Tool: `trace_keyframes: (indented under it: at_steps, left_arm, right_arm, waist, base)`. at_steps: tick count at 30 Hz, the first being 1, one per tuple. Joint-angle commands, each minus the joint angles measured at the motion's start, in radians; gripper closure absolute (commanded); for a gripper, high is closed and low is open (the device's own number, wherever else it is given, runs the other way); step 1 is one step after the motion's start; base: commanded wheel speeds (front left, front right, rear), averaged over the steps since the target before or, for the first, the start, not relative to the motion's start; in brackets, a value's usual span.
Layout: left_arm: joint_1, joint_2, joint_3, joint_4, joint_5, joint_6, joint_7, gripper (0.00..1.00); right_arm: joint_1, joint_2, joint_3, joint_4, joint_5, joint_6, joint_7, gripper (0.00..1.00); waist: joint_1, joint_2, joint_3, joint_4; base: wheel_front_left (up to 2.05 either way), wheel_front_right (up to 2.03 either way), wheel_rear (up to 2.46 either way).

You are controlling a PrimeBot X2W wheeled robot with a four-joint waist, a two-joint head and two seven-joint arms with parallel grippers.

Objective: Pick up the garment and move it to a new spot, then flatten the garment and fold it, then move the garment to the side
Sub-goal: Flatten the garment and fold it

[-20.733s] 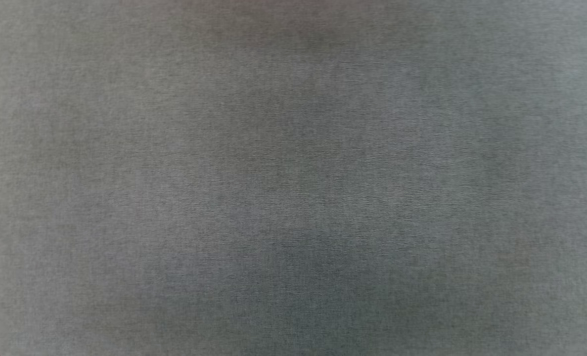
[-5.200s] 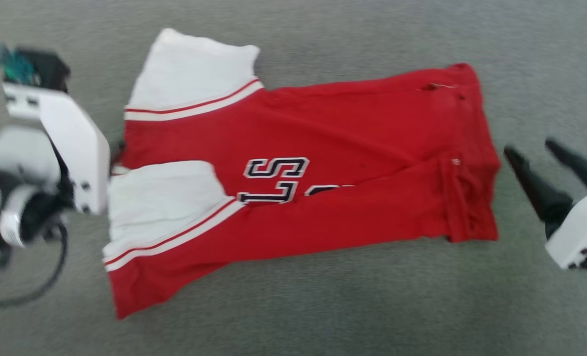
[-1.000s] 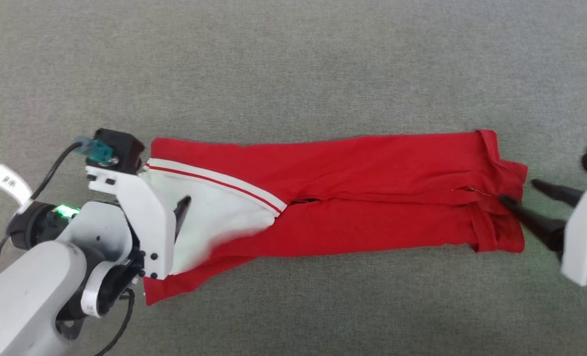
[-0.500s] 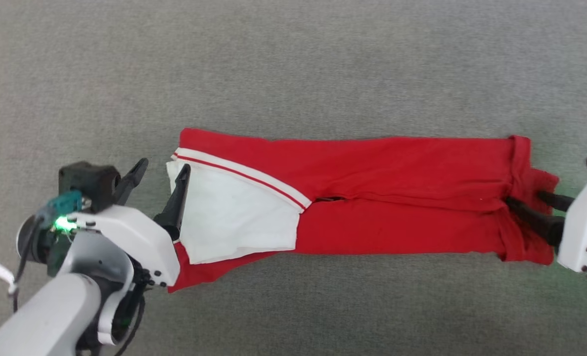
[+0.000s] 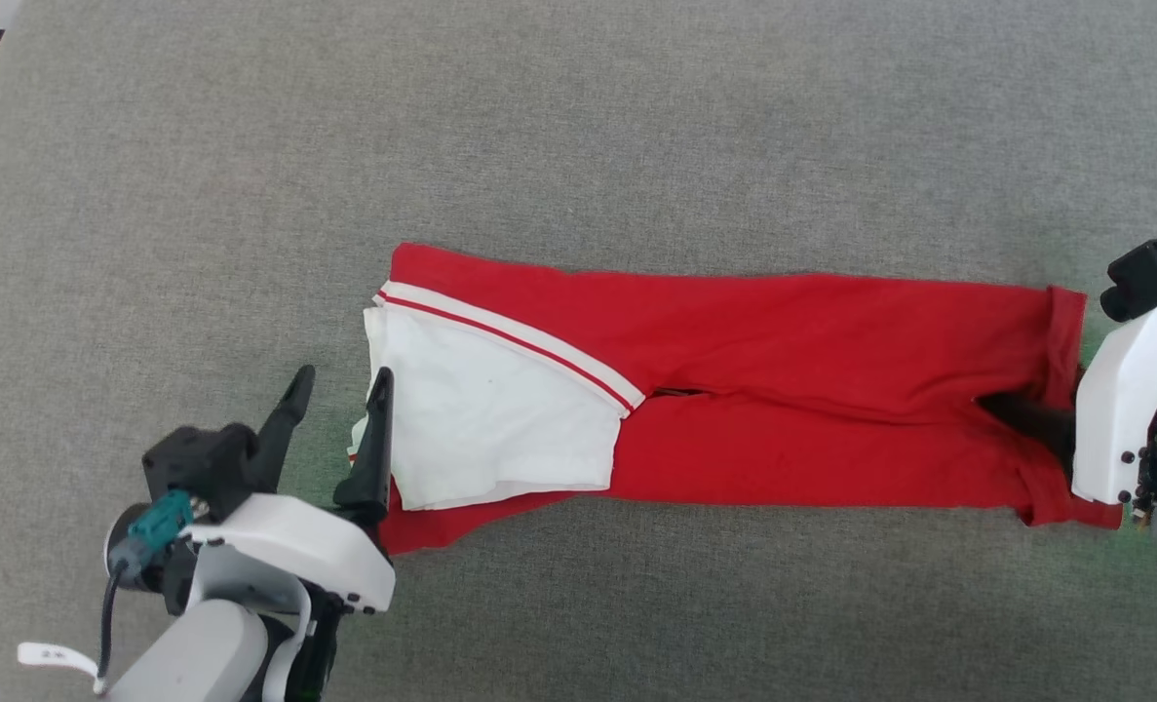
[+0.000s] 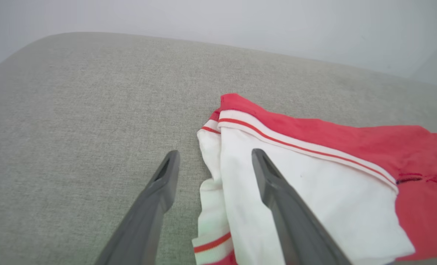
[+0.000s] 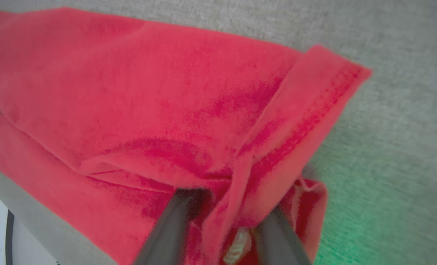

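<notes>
The soft bright-red cloth garment with white end panels point(image 5: 783, 390) lies as a long folded strip on the grey woven surface point(image 5: 578, 146). Within the last second the right gripper point(image 7: 231, 200) has pushed deeper into the red hem; a fold sits between its narrowing fingers, though whether it is pinched cannot be told. The left gripper point(image 5: 343, 372) stands wide at the white end, holding nothing. An end-to-end fold looks next

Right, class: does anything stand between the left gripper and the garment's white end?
Nothing visible does. The left gripper is open at the white end of the garment, one finger over the panel's edge, the other over the bare grey surface.
</notes>
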Motion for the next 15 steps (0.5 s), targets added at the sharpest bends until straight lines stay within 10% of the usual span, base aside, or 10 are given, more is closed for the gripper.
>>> trace_keyframes:
  at_steps: [1, 15]
  left_arm:
    - [0.018, -0.015, 0.014, 0.020, 0.007, -0.007, -0.039, 0.00]
    - [0.135, -0.150, 0.209, 0.047, 0.105, -0.115, -0.093, 0.00]
  right_arm:
    - [0.047, 0.040, 0.051, 0.042, 0.029, 0.001, 0.001, 1.00]
    - [0.016, -0.110, -0.071, 0.096, 0.125, -0.001, -0.093, 1.00]
  waist:
    - [0.0000, 0.0000, -0.003, 0.000]
    - [0.0000, 0.0000, -0.044, -0.027]
  base:
    - [0.00, 0.00, 0.00]
    - [0.00, 0.00, 0.00]
